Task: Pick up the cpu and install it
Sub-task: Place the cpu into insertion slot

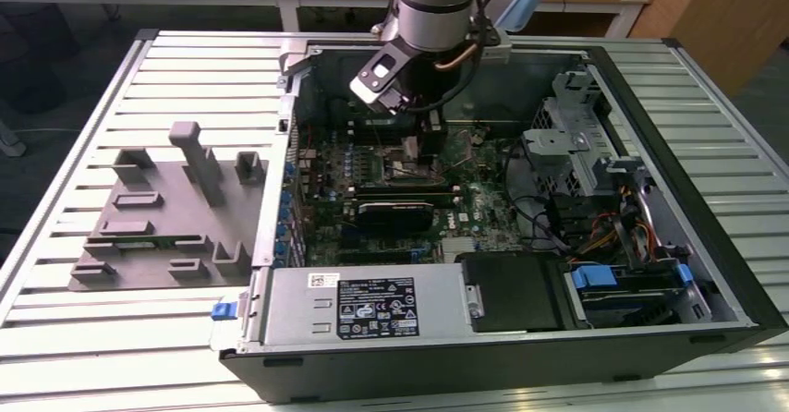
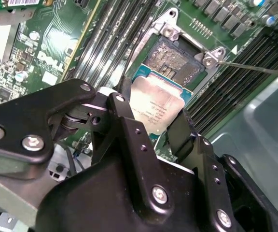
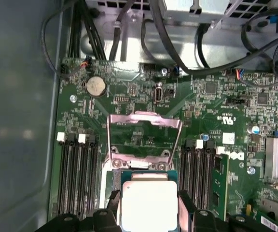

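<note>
Clenching the cpu (image 2: 154, 107) by two opposite edges, the jaws hold its silvery top between black fingers (image 2: 125, 126), over the near half of the socket (image 2: 173, 59); whether it touches the socket I cannot tell. Straight beyond the jaws, the second wrist view lays bare the socket's dark contact bed and a thin lever wire (image 2: 255, 67) running off past it. The first wrist view, looking over the jaws, gives the hinged metal frame (image 3: 145, 121) standing open past the cpu, dark memory slots (image 3: 76, 169) to either side of the jaws, and farther on a coin battery (image 3: 95, 86) and black cables (image 3: 177, 53). Farthest out, the exterior view takes in the arm (image 1: 431, 6) reaching into the open computer case (image 1: 493, 380), which lies on the slatted tabletop (image 1: 185, 79) with a grey moulded holder (image 1: 161, 227) well off to the exterior view's left.
</note>
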Tool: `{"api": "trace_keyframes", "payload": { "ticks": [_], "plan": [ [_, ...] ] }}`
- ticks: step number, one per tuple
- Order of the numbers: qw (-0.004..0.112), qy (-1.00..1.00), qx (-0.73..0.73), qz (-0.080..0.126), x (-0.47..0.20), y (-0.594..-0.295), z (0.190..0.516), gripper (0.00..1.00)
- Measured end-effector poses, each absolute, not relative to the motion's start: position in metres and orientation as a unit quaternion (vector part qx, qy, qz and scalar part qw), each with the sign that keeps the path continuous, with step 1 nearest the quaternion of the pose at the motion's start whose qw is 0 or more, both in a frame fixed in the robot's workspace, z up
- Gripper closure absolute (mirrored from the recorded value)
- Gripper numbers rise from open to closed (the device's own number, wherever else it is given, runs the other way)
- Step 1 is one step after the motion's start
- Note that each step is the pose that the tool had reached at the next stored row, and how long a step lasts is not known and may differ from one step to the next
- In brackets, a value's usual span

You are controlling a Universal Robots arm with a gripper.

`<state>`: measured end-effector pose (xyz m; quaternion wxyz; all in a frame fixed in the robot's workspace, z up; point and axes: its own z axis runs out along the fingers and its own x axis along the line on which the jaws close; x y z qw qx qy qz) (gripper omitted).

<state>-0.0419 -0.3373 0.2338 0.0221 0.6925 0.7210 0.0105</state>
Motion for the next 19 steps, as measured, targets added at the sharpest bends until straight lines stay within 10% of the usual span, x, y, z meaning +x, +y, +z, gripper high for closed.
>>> {"api": "trace_keyframes", "payload": {
  "ticks": [19],
  "plan": [
    [0.017,0.716,0.698,0.004,-0.0426,-0.3365,0.2232,0.45]
  ]
}}
